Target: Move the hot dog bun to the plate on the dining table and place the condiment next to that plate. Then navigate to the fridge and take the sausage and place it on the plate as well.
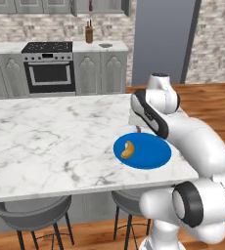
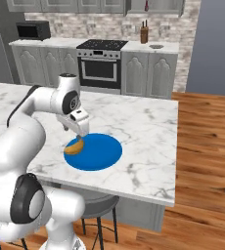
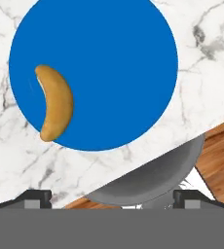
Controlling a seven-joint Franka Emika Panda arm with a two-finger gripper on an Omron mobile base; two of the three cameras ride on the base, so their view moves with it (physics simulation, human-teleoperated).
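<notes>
The tan hot dog bun (image 3: 56, 101) lies on the left part of the round blue plate (image 3: 119, 63), which sits near the front edge of the marble dining table (image 1: 46, 141). My gripper (image 2: 80, 138) hangs just above the plate's bun side, open, with nothing between its fingers. In the hand view the gripper (image 3: 113, 198) has its dark fingertips (image 3: 36, 197) wide apart. Bun (image 1: 127, 149) and plate (image 1: 151, 154) sit right of the table's middle. The tall grey fridge (image 1: 163, 39) stands at the back right, doors closed. Sausage out of view.
Grey stools (image 1: 33, 212) stand under the table's near edge. At the back are a stove (image 1: 48, 68), a knife block (image 1: 89, 33) on the counter and a small dark red bottle-like thing (image 1: 90, 6) on a high shelf, too small to identify. Wood floor (image 2: 207, 146) lies right.
</notes>
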